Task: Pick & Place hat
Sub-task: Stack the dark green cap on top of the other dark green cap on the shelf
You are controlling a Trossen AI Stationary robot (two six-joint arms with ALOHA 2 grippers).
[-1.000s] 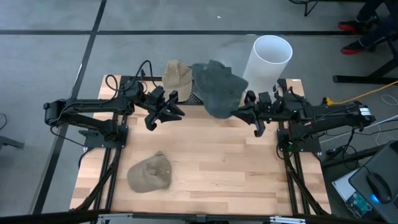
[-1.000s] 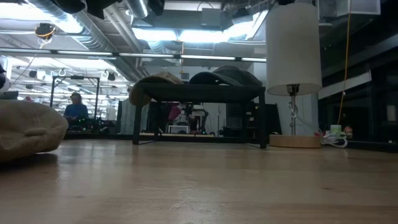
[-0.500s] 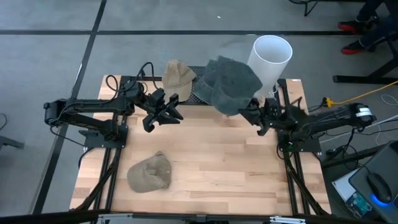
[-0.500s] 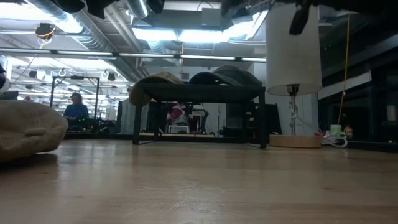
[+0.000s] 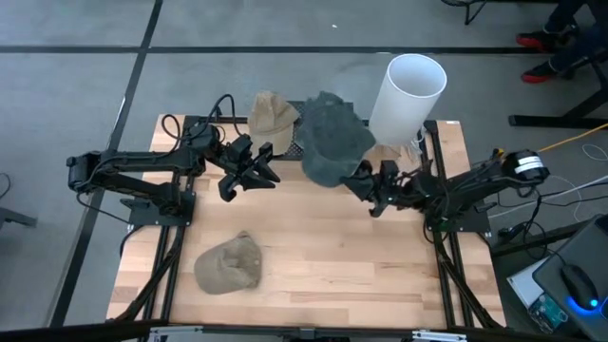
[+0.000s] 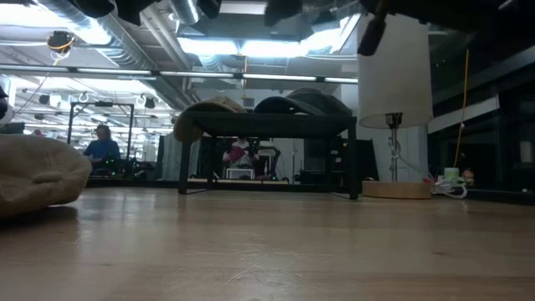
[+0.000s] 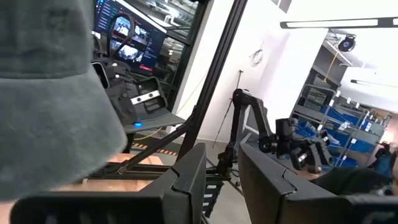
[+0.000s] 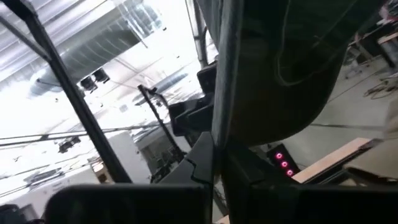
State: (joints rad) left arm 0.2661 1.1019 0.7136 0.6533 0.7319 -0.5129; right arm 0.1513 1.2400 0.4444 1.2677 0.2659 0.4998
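The right hand point(image 5: 364, 186) pinches the floppy dark grey cloth hat point(image 5: 332, 140) above the desk's far edge. It should carry it slowly, keeping the pinch tight. The left hand point(image 5: 255, 172) waits with fingers spread, holding nothing.

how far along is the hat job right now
Done: a tan hat sits on the black rack at the back of the table. In hand: the right pincer is shut on the grey hat, holding it up in the air by the rack. Left: setting it down, then the tan hat on the table. The left pincer holds nothing.
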